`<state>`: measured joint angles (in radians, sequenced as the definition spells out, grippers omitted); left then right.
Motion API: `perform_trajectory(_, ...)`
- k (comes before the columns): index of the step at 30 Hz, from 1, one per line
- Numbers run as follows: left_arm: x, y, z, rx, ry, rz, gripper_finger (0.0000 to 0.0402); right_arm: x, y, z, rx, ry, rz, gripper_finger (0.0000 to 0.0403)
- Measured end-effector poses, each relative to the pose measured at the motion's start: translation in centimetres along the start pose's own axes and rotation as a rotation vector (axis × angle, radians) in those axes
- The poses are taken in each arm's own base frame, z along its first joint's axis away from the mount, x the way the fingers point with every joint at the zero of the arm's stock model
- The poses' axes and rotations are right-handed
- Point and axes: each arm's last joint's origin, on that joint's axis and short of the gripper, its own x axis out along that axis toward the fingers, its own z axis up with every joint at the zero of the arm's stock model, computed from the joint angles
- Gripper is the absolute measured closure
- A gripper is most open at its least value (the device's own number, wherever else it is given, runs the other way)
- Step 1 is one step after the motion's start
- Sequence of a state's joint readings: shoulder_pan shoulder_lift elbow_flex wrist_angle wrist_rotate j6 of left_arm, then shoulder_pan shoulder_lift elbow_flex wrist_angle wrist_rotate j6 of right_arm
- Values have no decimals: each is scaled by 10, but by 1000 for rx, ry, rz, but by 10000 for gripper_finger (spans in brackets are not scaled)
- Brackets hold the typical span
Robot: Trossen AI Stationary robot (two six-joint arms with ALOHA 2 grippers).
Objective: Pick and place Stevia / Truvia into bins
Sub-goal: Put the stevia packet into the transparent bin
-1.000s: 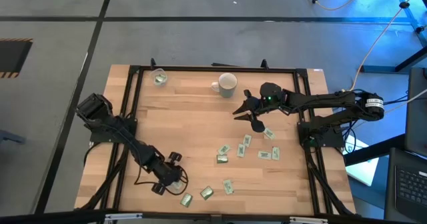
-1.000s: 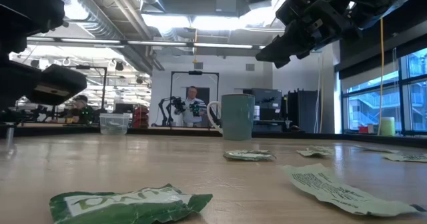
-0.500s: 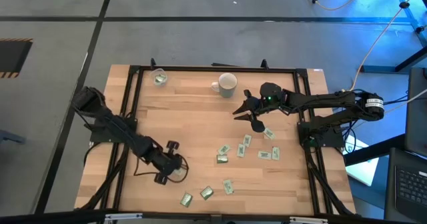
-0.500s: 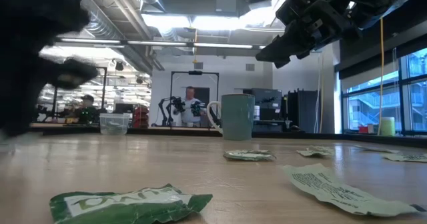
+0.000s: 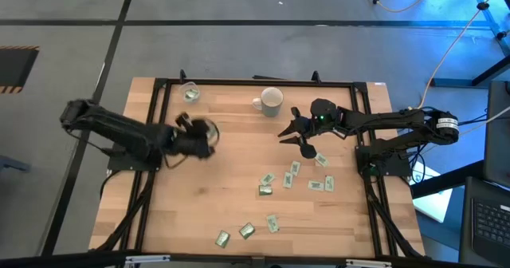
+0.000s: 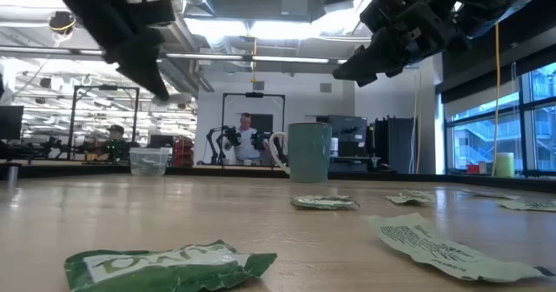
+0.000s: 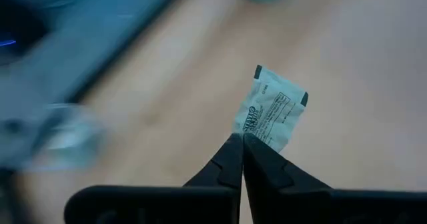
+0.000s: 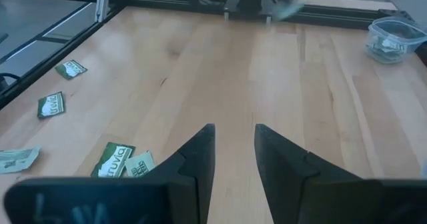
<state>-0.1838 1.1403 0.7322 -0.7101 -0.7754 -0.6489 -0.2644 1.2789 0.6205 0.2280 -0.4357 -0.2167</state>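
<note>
My left gripper (image 5: 203, 132) is in the air over the table's left half, short of the clear plastic cup (image 5: 190, 92), and is shut on one white Stevia sachet (image 7: 270, 111). The cup shows blurred in the left wrist view (image 7: 67, 134) and holds some sachets. The pale mug (image 5: 271, 100) stands upright at the far edge. My right gripper (image 5: 291, 136) hovers open near the mug, above the table (image 8: 233, 144). Several green and white sachets (image 5: 295, 176) lie flat right of centre, and a few more (image 5: 239, 232) lie by the near edge. My left gripper pinches the sachet between its two fingertips at the end nearest them (image 7: 244, 135). The rest of the sachet sticks out past the tips. It is lifted clear of the table.
A black frame rail (image 5: 255, 82) runs around the table. In the low view a green sachet (image 6: 165, 266) lies close in front, with the mug (image 6: 308, 151) and the cup (image 6: 149, 160) farther back. Bare wood lies between the cup and the mug. People stand in the room behind.
My left gripper has risen from the near edge of the table and swung quickly toward the far edge and the clear cup, having closed on the sachet it carries. My right arm has kept still.
</note>
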Motion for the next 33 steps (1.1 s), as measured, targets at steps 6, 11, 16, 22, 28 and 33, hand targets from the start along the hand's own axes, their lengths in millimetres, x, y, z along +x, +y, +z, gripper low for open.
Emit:
perform_trajectory(6,20,52,22,-190,-17,225,398,0,0,0,-3,0,0,293)
perform_trajectory(11,38,93,27,-277,49,393,398,0,0,0,-4,0,0,293)
perform_trajectory(16,54,128,31,-378,114,396,398,0,0,0,-5,0,0,293)
perform_trajectory(22,68,157,34,-488,114,297,398,0,0,0,-5,0,0,293)
perform_trajectory(28,90,169,28,-533,198,300,398,0,0,0,-5,0,0,293)
perform_trajectory(33,113,177,20,-575,265,345,398,0,0,0,-5,0,0,293)
